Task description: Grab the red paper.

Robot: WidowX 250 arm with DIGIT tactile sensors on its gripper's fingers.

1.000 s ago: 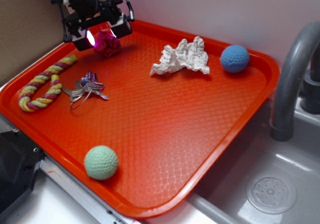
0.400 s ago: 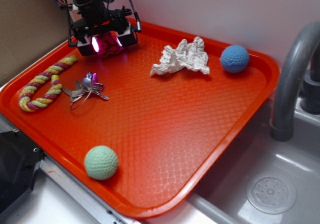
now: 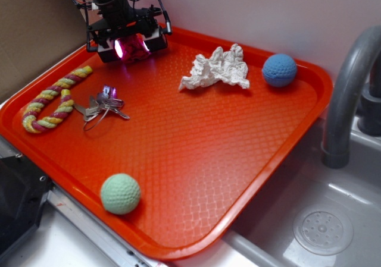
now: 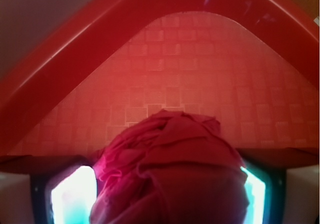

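The pincer [image 3: 132, 44] is at the upper left of the frame, low over the far corner of the orange tray [image 3: 196, 160]. The red paper [image 3: 134, 48] sits between its two glowing fingers [image 3: 110, 50]. In the wrist view the red paper [image 4: 170, 174] fills the gap from one lit pad to the other, but the pincer is still open and has not closed on it yet. The white paper [image 3: 215, 68] lies near the top middle. The blue ball [image 3: 279, 69] is at the upper right. The keys [image 3: 101, 105] and the rope toy [image 3: 55, 99] lie at the left. The green ball [image 3: 120, 193] is at the lower left.
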